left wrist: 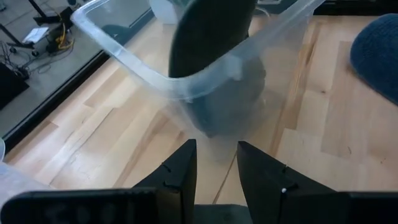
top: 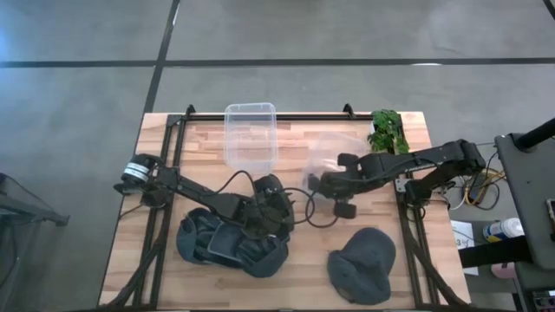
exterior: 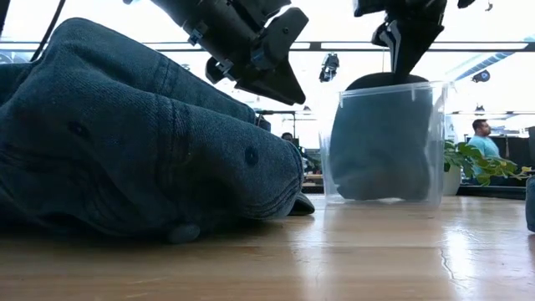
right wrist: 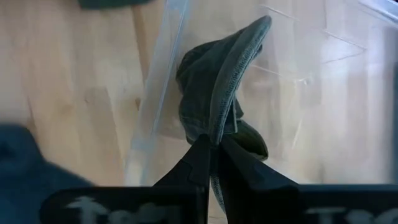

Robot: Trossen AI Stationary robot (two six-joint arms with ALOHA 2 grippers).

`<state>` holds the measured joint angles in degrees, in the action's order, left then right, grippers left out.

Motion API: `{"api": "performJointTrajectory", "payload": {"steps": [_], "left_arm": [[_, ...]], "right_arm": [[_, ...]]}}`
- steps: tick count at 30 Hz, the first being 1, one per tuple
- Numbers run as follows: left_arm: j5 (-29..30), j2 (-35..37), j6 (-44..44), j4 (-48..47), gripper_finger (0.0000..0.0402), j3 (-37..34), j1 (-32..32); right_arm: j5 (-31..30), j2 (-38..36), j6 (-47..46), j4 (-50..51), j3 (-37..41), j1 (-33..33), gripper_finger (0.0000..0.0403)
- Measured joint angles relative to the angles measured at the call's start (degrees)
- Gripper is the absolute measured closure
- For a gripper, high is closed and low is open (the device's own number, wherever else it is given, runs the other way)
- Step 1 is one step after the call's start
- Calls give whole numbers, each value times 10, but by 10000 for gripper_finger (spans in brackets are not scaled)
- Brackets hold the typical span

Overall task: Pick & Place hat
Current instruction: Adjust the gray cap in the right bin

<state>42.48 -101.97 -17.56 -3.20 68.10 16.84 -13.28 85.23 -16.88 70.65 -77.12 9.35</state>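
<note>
The right end effector (right wrist: 211,149) is pinched shut on the stitched brim edge of a dark denim hat (right wrist: 217,106), which hangs inside a clear plastic container (exterior: 380,142) on the tabletop (top: 303,251). The hat looks light and floppy — soft cloth that sags from one grip point — so the firmer seamed brim seems the best hold. The left end effector (left wrist: 214,162), fingers parted and empty, hovers over another denim hat (top: 230,243).

We saw even, soft overhead light in high view, shadows faint. Low view was strongly backlit: bright ceiling washed out, glare streaked worktop (exterior: 401,251), near denim hat (exterior: 142,142) slightly soft. Wrist views were mildly blurred.
</note>
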Motion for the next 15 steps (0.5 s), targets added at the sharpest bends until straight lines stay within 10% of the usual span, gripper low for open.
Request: {"api": "performJointTrajectory", "payload": {"steps": [15], "left_arm": [[-9,3,161,32,292,0,-30]], "right_arm": [[3,-3,-15,11,4,70,389]]}}
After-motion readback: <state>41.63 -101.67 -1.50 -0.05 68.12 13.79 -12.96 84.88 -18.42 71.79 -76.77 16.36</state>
